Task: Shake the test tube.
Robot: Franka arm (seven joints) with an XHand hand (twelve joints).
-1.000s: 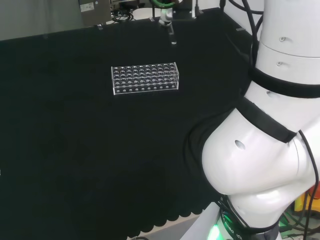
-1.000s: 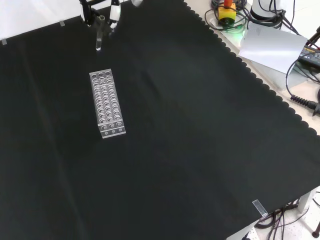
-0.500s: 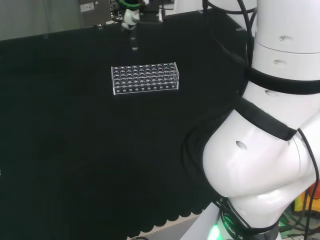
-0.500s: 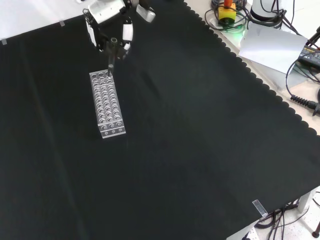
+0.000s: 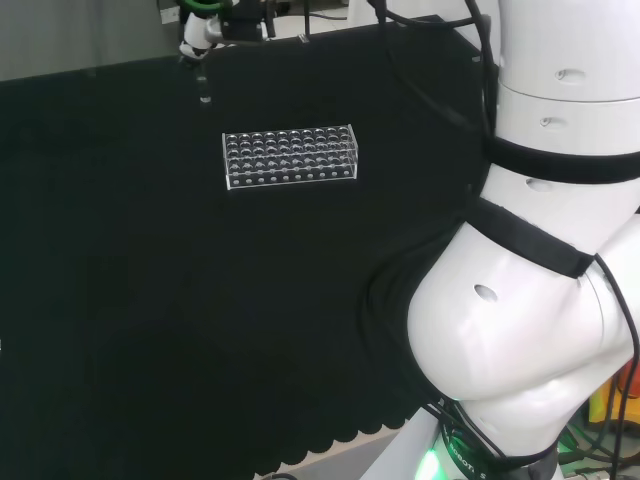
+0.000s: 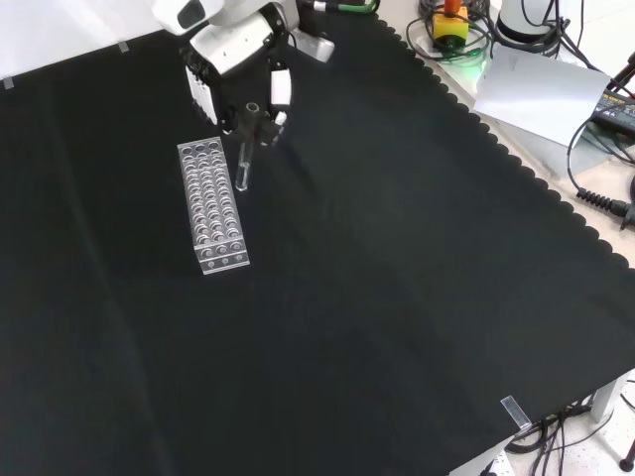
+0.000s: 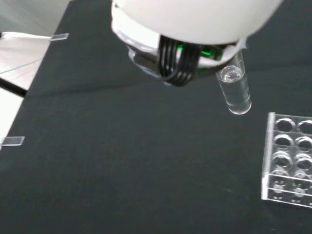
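Swinging sideways past the clear plastic rack [image 6: 211, 205], the hand [image 6: 238, 50] grips the clear glass test tube [image 6: 244, 159], shake underway.

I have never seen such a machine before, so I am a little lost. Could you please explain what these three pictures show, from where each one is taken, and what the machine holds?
This is a white robot arm with a black and white hand at its end. One picture looks over the arm from behind its base; the big white shapes are the arm itself. One looks down on the bench from the front. One is taken from the wrist, very close.

On the black cloth lies a clear rack with many holes. The hand holds a clear test tube by its upper end, hanging in the air beside the rack, not in it.
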